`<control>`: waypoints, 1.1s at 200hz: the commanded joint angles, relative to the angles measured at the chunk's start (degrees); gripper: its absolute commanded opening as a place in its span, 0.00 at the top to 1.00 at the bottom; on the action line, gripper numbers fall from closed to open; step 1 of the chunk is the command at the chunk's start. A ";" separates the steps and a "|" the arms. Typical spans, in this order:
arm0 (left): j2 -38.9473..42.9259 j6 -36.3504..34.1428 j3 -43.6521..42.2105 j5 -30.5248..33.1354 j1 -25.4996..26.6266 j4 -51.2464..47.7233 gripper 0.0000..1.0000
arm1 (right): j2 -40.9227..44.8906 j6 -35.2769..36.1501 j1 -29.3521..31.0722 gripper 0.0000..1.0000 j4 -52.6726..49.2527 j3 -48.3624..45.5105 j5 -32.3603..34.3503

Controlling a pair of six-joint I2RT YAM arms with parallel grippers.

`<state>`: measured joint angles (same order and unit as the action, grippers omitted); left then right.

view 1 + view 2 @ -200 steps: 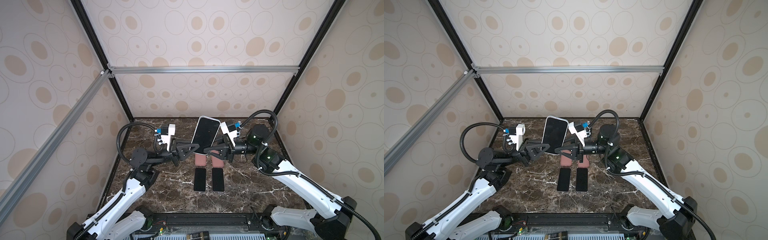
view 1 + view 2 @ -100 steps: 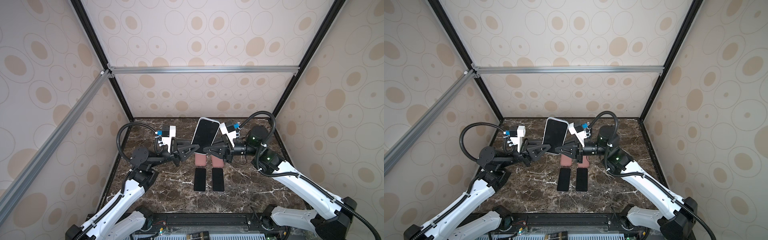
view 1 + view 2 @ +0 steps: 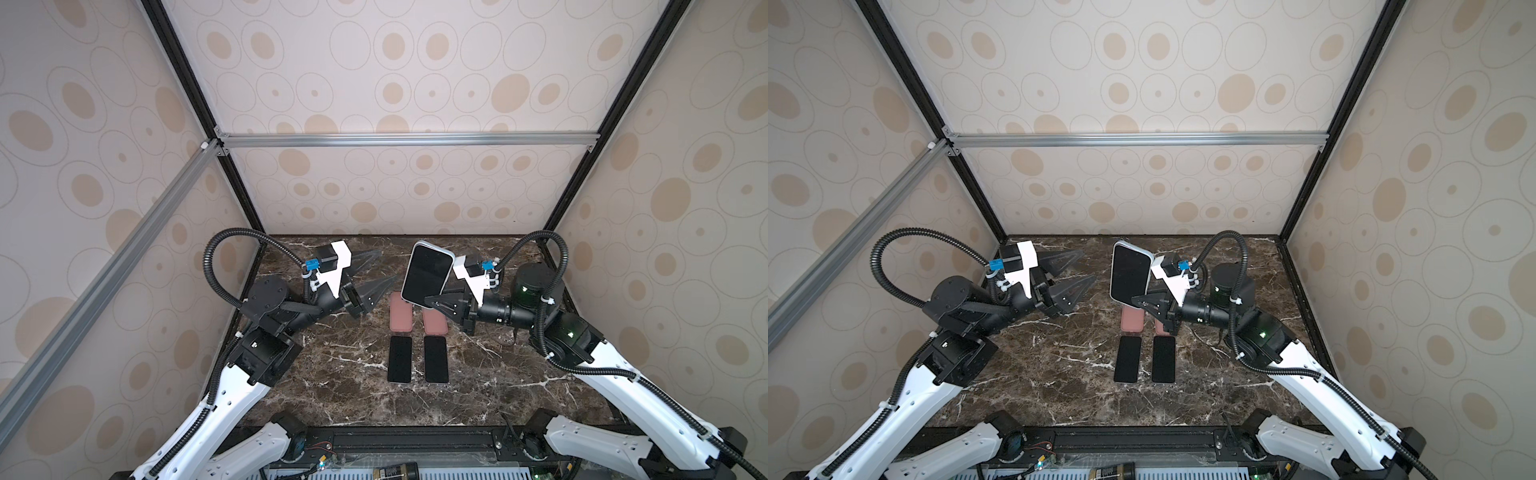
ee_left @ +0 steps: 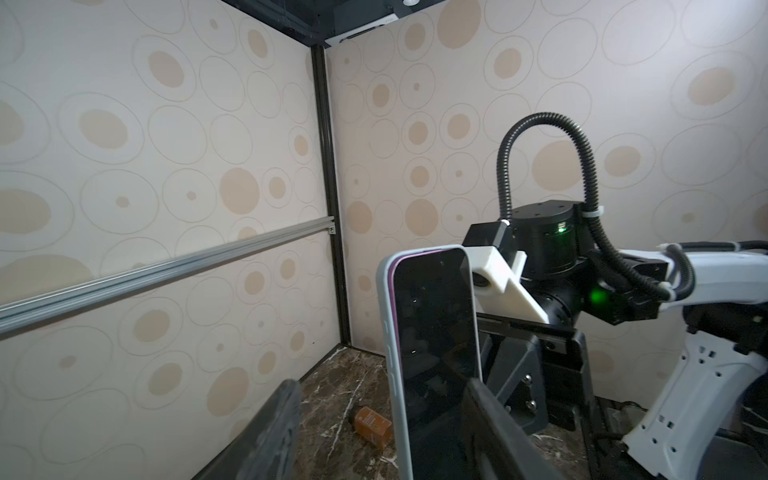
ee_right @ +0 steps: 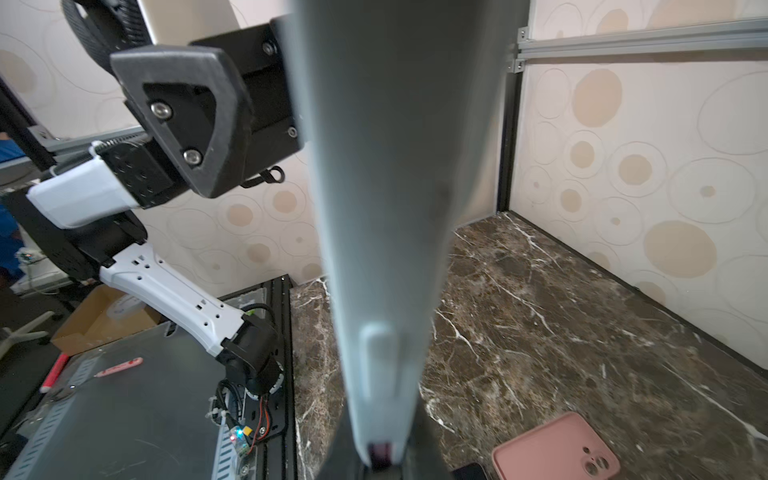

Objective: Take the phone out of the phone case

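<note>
My right pincer (image 3: 432, 306) is clamped on the lower end of the phone case (image 3: 432, 245), a pale one. The phone (image 3: 427, 276) is seated in it, not yet out, with its dark screen facing the top cameras. The cased phone is held up clear of the worktop (image 3: 332, 374), roughly on end and slightly tilted, mid-scene toward the back wall.

My left pincer (image 3: 388, 265) has its jaws spread wide with nothing between them. In both top views it sits left of the phone and apart from it.

Two pink cases (image 3: 401, 311) lie flat side by side on the worktop below the held phone, which partly covers them. Two black phones (image 3: 400, 358) lie side by side just in front of them, nearer my base.

In the right wrist view the case's pale side edge fills the middle, blurred.
</note>
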<state>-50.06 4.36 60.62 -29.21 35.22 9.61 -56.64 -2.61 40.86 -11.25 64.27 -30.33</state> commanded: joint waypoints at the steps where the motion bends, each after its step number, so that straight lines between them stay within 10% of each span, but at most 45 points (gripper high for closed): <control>1: -0.29 -9.74 2.21 8.04 3.18 -3.47 0.37 | 1.24 4.33 1.51 1.00 -2.57 1.76 4.90; 220: -2.81 -14.64 -0.24 18.44 13.42 0.40 0.58 | -0.93 8.00 4.53 1.00 -2.97 0.59 9.55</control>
<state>-53.01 -8.62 59.70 -11.53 47.99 8.19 -58.28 4.27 44.99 -16.73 64.25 -21.78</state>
